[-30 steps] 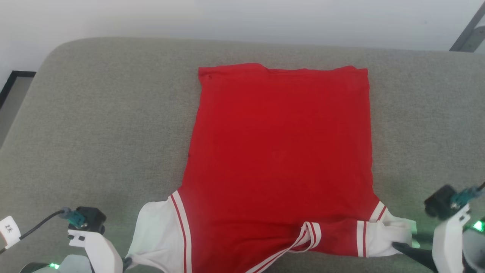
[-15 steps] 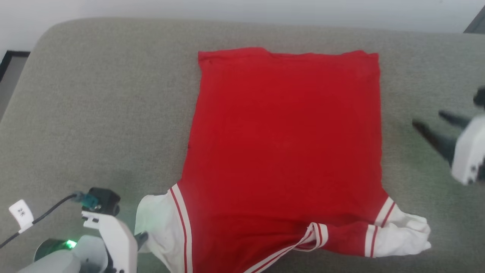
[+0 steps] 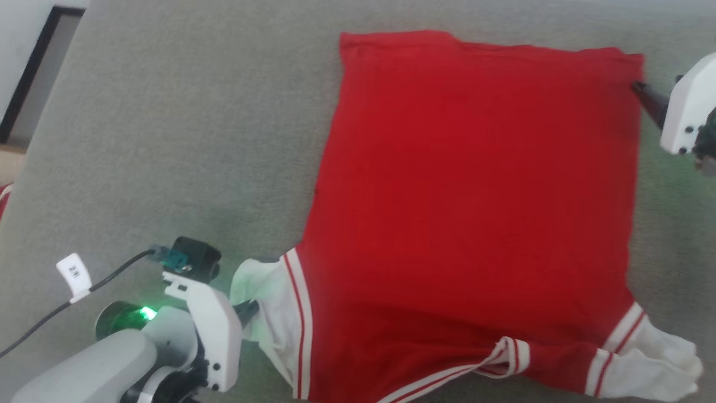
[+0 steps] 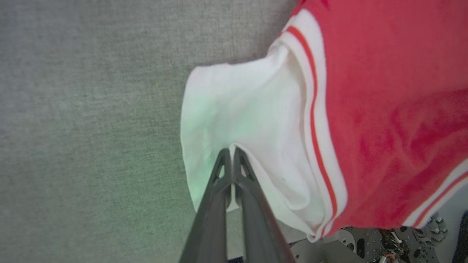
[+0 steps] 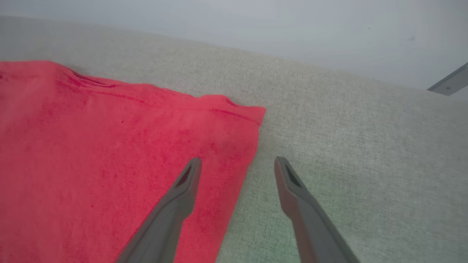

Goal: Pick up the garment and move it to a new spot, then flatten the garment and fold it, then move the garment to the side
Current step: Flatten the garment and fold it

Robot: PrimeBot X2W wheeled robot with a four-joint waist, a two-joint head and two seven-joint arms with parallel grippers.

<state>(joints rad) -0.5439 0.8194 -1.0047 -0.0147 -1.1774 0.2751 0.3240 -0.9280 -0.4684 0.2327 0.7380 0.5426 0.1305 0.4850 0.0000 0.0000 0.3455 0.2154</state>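
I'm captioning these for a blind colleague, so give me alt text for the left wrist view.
The left gripper is shut on the white sleeve of a red shirt, with the cloth bunched around its dark fingertips. Red-and-white striped trim joins sleeve and body, and grey upholstery lies to the left.

Head: steeply down over garment (image 3: 475,196). Left wrist: close on white sleeve (image 4: 237,120). Right wrist: low, near far hem corner (image 5: 237,117); both spots within head view
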